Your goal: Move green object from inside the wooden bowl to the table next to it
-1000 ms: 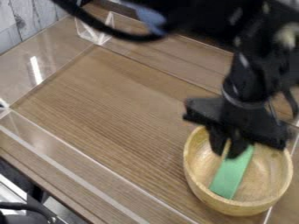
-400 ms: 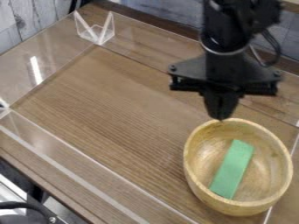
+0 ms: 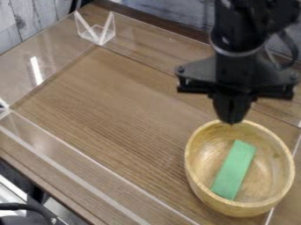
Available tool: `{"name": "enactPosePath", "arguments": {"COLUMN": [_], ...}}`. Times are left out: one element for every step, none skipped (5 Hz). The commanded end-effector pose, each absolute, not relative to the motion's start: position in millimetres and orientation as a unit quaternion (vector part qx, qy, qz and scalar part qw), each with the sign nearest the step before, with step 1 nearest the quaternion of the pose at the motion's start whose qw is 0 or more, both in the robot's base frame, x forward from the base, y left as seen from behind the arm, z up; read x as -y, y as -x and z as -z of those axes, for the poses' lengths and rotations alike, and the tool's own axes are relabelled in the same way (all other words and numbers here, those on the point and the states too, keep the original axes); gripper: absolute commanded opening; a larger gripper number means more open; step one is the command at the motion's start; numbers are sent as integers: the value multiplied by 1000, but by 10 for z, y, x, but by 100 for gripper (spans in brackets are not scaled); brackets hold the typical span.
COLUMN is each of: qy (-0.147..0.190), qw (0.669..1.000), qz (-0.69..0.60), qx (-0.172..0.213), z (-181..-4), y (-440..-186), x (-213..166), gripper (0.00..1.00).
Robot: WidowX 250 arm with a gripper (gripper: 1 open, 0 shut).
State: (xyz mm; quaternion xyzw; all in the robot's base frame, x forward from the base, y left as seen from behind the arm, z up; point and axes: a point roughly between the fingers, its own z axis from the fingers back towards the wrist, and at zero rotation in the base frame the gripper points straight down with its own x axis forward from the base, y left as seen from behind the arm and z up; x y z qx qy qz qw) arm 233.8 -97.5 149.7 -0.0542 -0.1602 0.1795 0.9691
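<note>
Green block in the bowl, my tool empty above it.
The flat bright green rectangular block lies in the round tan wooden bowl, long axis running near-to-far, just below my clenched black gripper.

No text, label, brand, number or sign is showing legibly anywhere; nothing readable is appearing on any surface in view.
</note>
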Motion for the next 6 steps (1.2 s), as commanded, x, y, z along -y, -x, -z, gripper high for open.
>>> {"name": "enactPosePath", "arguments": {"qy": [67, 69, 71, 76, 72, 74], "qw": [959, 962, 964, 964, 961, 968], "qz": [-206, -194, -186, -182, -197, -172], "qx": [182, 177, 177, 180, 179, 166], "z": [-1659, -1642, -1666, -1736, -1784, -1683], "y": [-2349, -2254, -2194, -2151, -2166, -2111], "x": [1035, 1066, 1059, 1021, 958, 1121], "gripper": [100, 0, 0, 0, 0, 100]}}
